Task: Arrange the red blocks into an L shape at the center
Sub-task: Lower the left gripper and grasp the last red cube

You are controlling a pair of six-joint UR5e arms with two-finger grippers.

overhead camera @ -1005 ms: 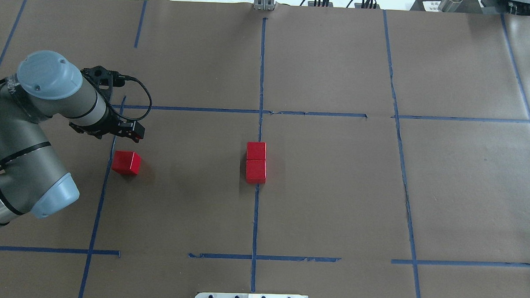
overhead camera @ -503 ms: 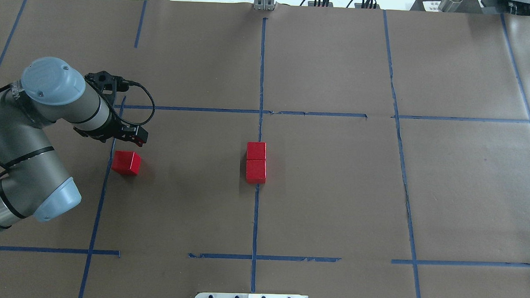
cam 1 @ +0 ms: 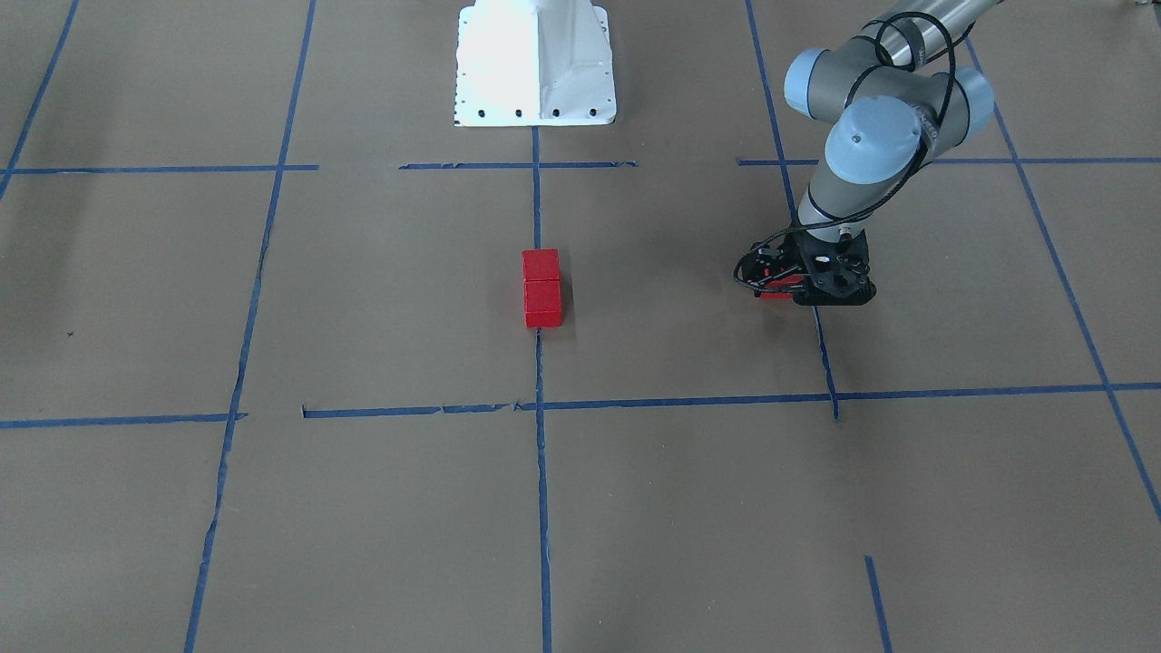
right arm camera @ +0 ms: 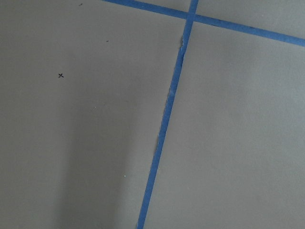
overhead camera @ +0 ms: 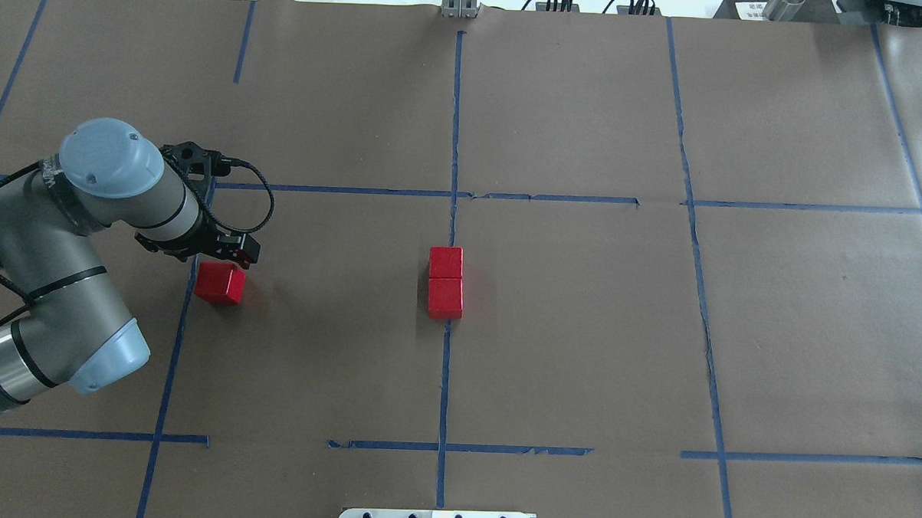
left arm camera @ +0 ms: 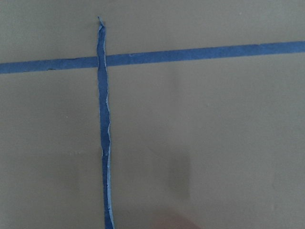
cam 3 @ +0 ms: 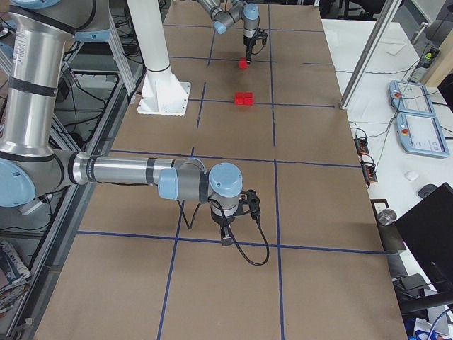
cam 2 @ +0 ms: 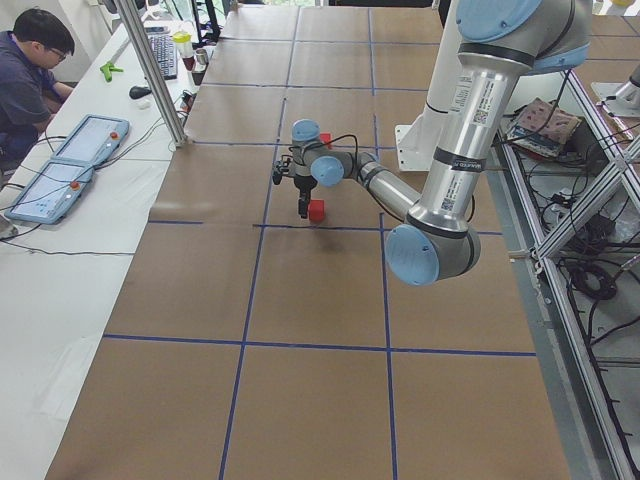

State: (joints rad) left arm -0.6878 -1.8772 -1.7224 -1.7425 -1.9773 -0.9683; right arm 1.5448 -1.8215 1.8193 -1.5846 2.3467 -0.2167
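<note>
Overhead view: two blocks sit joined at centre as the L's stem; left gripper hovers by the third block, likely to fetch it, jaws' state unclear.

Paper-covered table taped in blue; white desk, apparently, alongside.

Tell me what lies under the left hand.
Brown paper and a blue tape line. The lone red block sits just robot-side of the left hand, not squarely under it; from the front the hand covers most of it.
</note>
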